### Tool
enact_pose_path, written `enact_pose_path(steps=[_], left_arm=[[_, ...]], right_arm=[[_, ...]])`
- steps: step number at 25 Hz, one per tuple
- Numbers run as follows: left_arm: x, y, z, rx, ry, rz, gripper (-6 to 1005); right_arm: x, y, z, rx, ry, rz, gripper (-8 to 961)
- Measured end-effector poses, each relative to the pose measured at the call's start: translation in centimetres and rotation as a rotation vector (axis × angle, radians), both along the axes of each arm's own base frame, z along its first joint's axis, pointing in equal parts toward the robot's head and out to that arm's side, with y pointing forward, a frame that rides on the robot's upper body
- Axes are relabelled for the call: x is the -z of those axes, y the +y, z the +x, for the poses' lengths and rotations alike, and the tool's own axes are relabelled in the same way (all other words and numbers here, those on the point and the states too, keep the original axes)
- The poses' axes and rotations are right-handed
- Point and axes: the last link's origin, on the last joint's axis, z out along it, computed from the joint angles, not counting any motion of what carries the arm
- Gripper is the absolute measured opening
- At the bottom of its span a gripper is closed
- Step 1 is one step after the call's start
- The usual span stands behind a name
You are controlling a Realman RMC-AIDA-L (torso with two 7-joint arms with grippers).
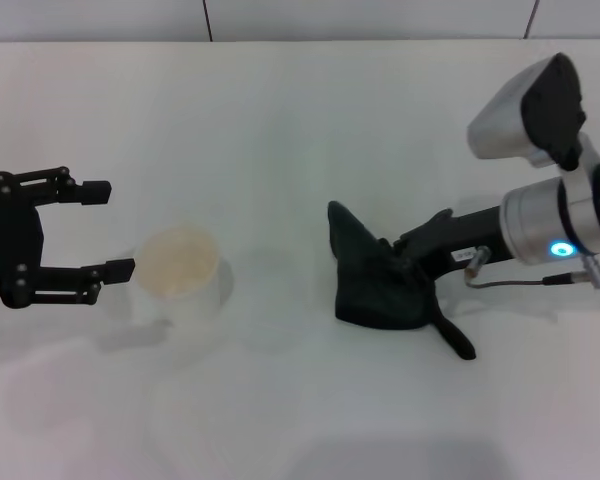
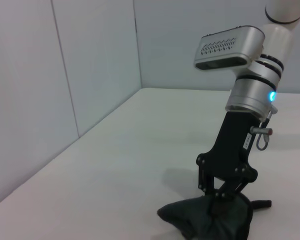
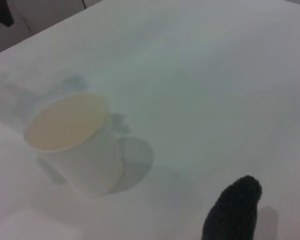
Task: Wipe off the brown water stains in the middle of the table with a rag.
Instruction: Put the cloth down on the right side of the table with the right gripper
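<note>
The rag [image 1: 372, 292], a dark cloth with a thin tail, lies on the white table [image 1: 300, 120] right of centre. My right gripper [image 1: 404, 262] reaches in from the right and is shut on the rag's top, pressing it on the table. The left wrist view shows its fingers [image 2: 216, 196] pinched into the rag [image 2: 200, 222]. A corner of the rag [image 3: 235, 210] shows in the right wrist view. No orange-brown stain shows in any view. My left gripper [image 1: 110, 228] is open and empty at the far left, level with the cup.
A white paper cup [image 1: 177, 275] with a pale beige inside stands left of centre, just right of the left gripper; it also shows in the right wrist view [image 3: 70, 137]. A grey wall [image 2: 65, 75] borders the table's far side.
</note>
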Motion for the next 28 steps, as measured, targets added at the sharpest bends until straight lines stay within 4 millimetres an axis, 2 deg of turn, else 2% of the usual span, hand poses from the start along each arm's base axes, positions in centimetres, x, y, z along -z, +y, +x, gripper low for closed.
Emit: enact_pose_path(steps=[8,9,13,19,28], left_arm=[[0.1,0.0,0.0,-0.003,-0.002,0.001,846],[0.1,0.0,0.0,-0.003,-0.003,0.001,846],[0.1,0.0,0.0,-0.003,-0.004,0.001,846],[0.3,0.0,0.1,-0.002,-0.011,0.0,846],[0.4,-0.1,0.2,-0.001,-0.014,-0.001,846]], right_arm=[[-1.2,-0.1,1.5,0.027,-0.012,0.012,208],[-2.1,-0.2,2.2,0.031,-0.006,0.015,209],[-3.3,-0.5,3.3,0.046,0.011,0.025,214],[-4.5,-1.0,4.6,0.068,0.03,0.026,222],[-5.5,-1.7,5.3,0.051,0.052,0.0,233]])
